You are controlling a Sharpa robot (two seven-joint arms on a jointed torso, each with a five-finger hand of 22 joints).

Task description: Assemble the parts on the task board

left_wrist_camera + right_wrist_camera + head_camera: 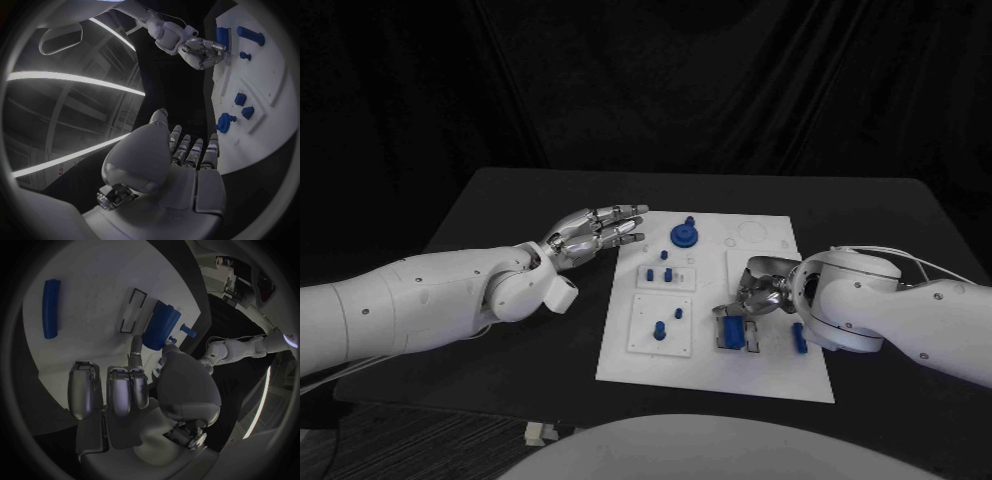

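The white task board [718, 355] lies in the middle of the table. My right hand [759, 292] hovers over its near right part and pinches one end of a blue block [730, 331] between thumb and a finger. In the right wrist view the block [161, 326] stands tilted beside a rectangular slot [132, 317] in the board [87, 285], just past my right hand [131, 395]. My left hand [596, 232] floats at the board's far left edge, fingers stretched out and holding nothing. The left wrist view shows that hand [187, 165] near a blue round part [224, 121].
A blue round part [684, 235] stands at the board's far side. Small blue pegs [661, 272] sit in the left panels. A blue bar [799, 337] lies right of the block, also seen as a bar [51, 307] by the right wrist. Black table [516, 210] surrounds the board.
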